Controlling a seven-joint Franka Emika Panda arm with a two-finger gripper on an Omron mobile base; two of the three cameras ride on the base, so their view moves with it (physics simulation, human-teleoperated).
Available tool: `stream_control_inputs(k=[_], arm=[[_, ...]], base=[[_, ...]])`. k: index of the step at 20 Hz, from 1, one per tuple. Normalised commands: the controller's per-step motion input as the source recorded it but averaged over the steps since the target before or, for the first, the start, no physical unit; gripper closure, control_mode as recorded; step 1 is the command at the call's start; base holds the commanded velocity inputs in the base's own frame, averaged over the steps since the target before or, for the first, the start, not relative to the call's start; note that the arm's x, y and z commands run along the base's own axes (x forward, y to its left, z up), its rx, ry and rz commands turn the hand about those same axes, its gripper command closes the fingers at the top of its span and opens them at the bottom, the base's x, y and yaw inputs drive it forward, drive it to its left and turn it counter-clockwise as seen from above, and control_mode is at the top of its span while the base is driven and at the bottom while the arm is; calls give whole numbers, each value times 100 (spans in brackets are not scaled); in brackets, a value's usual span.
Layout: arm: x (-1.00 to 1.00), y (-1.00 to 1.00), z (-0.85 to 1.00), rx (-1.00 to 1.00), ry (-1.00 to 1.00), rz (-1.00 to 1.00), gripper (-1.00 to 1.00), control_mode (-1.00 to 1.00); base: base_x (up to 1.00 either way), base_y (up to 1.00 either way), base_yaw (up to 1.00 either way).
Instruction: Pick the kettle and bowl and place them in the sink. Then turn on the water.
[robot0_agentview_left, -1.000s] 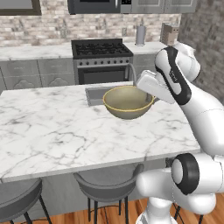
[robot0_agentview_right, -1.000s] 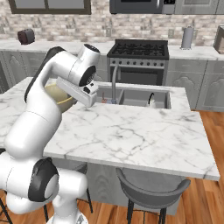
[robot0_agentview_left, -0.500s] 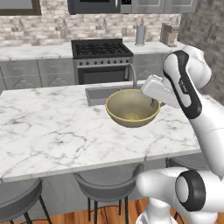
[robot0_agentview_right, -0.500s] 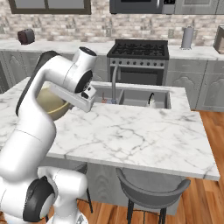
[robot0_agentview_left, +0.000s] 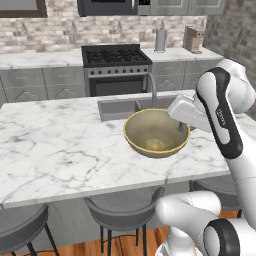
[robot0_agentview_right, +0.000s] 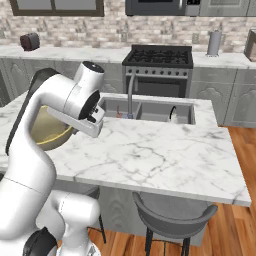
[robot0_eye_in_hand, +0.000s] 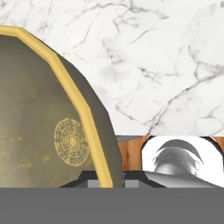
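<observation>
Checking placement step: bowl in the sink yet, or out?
Out. The bowl is gripped by its rim in the gripper, above the marble counter in front of the sink.

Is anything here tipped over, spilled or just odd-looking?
One thing: the bowl isn't resting on the marble counter. The gripper is shut on its rim and holds it in the air, slightly tilted, near the sink. Nothing looks spilled or broken.
</observation>
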Motion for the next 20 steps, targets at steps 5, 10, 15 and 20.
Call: stream_control_inputs(k=[5, 10, 15, 20], arm=[[-1, 0, 0, 0, 0, 0, 100, -100], [0, 0, 0, 0, 0, 0, 100, -100], [0, 0, 0, 0, 0, 0, 100, 100], [0, 0, 0, 0, 0, 0, 100, 100]], base=[[0, 0, 0], [0, 0, 0], [0, 2, 0], [-26, 66, 0]])
